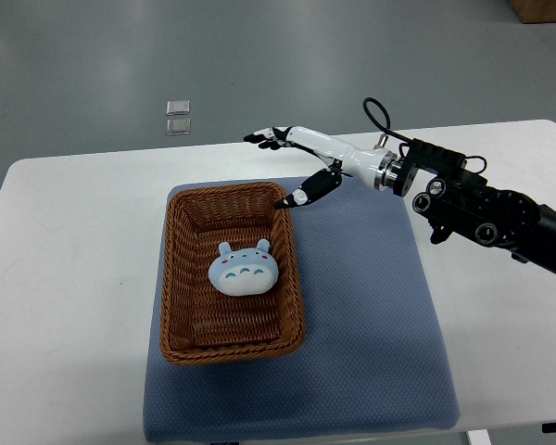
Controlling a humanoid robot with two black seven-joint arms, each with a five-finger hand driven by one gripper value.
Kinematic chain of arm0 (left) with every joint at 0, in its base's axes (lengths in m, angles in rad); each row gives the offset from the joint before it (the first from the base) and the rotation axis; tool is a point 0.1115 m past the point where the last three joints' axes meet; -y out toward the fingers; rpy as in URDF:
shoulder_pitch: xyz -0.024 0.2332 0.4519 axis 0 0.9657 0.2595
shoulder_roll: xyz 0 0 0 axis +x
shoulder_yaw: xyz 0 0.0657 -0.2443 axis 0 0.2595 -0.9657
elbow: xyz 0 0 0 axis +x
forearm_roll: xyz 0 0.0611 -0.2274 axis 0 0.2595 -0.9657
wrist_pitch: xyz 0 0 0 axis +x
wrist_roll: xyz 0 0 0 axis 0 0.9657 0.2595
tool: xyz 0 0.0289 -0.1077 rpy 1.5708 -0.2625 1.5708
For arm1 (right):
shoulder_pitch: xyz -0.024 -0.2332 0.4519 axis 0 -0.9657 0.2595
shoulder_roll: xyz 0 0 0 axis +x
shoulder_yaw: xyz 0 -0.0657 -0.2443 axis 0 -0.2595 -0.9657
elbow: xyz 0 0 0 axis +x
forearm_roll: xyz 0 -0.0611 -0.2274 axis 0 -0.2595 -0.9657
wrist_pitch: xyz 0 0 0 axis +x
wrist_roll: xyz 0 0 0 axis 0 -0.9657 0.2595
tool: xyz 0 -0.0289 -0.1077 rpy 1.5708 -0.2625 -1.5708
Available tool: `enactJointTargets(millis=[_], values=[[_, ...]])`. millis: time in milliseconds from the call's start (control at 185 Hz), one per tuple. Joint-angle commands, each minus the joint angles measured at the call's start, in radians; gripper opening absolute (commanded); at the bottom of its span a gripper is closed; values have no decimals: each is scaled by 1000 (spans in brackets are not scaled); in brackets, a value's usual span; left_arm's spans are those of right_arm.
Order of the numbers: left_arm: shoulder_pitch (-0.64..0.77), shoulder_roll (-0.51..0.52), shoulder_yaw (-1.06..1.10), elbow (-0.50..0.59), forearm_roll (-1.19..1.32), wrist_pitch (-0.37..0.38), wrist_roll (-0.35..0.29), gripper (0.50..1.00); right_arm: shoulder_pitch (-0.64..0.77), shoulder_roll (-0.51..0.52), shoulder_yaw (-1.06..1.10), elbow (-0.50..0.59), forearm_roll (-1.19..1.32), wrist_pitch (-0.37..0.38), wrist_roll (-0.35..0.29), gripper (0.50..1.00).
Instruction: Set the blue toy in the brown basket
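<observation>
A light blue round toy (pixel 244 271) with small ears lies inside the brown wicker basket (pixel 177 278), near its middle. My right hand (pixel 280 167) reaches in from the right and hovers over the basket's far right corner, fingers spread and holding nothing. Its thumb tip (pixel 285 201) points down at the basket rim, clear of the toy. The left arm does not show.
The basket stands on a blue-grey mat (pixel 380 334) on a white table (pixel 65 278). Grey floor lies beyond the far edge, with two small square plates (pixel 178 117) on it. The black forearm (pixel 491 213) crosses the table's right side.
</observation>
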Motion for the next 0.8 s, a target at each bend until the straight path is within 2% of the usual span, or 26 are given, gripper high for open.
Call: enactJointTargets(millis=[0,243,459,626,793], values=[[0,0,0,0,0,0,0,1000,-90,-20,117,-48,92,10,0,883],[-2,0,1,0,0,0,0,1000,-243,-27,241,-60,381,-2,-46,883],[-3,0,3,0,0,0,0,1000,-263,-27,244,-57,675,-37,-88,883],[-6,0,3,0,0,0,0,1000,-263,-27,246,-55,775,-37,-135,883],[-8,0,3,0,0,0,0,1000,-272,-26,247,-57,781,-48,-124,885]])
